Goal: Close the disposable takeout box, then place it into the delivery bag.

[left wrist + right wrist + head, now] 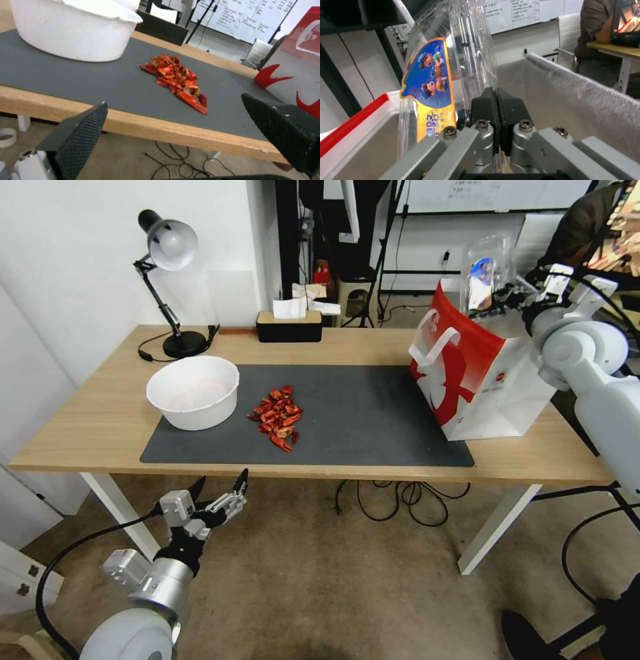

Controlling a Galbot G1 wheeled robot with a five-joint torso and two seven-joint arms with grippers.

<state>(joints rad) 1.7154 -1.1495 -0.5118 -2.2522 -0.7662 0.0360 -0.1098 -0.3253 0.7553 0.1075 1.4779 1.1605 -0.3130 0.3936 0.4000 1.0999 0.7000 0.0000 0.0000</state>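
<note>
the head camera looked down and forward from above the near edge of the bench (107, 427), taking in its whole top. the left wrist camera sat low, just off that near edge, facing across the dark mat (66, 75) from close by; both views shared the mat. the right wrist camera sat very near the delivery bag (573, 85), over its open mouth, which the head view shared.

right tool (497, 105) clamped, left tool (220, 488) agape

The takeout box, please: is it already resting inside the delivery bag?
Not yet: the right end effector holds the takeout box upright above the delivery bag, at its open top.
</note>
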